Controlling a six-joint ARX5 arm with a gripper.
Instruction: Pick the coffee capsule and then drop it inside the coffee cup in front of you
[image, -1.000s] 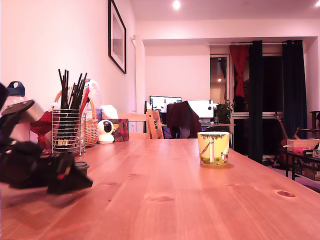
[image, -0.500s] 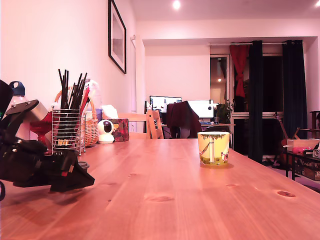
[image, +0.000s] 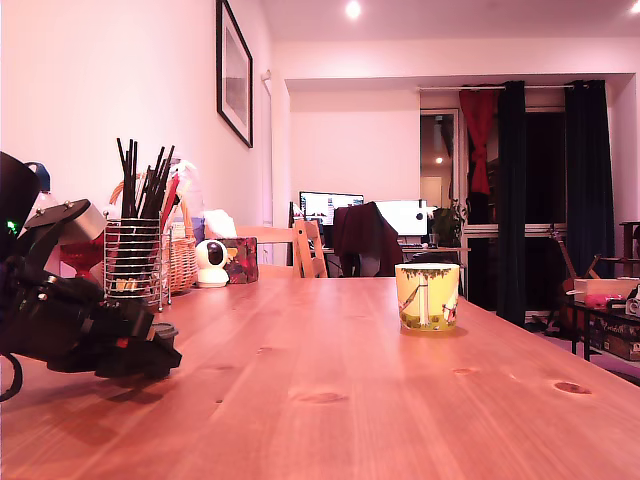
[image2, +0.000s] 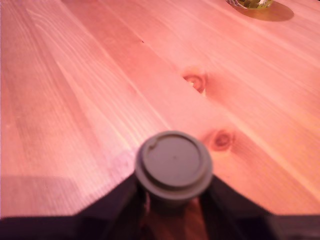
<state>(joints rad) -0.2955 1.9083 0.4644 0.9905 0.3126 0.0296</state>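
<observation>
The coffee capsule (image2: 173, 166) is a small dark grey pot with a round flanged lid, standing upright on the wooden table (image: 400, 400). My gripper (image2: 172, 195) is low over the table with one black finger (image2: 122, 202) pressed against each side of the capsule below its rim. In the exterior view the gripper (image: 160, 352) lies at the far left, with the capsule (image: 163, 329) peeking out at its tip. The yellow-green coffee cup (image: 427, 296), with its white figure, stands far off toward the exterior view's right; only its base (image2: 252, 3) shows in the wrist view.
A wire holder of black sticks (image: 135, 255), a wicker basket (image: 182, 260), a small white camera (image: 211, 263) and a bottle (image: 35, 185) crowd the table's left edge behind the arm. Bare wood with knots (image2: 197, 82) lies between capsule and cup.
The arm has shifted forward, bringing its fingers around the capsule. The cup has not moved.
</observation>
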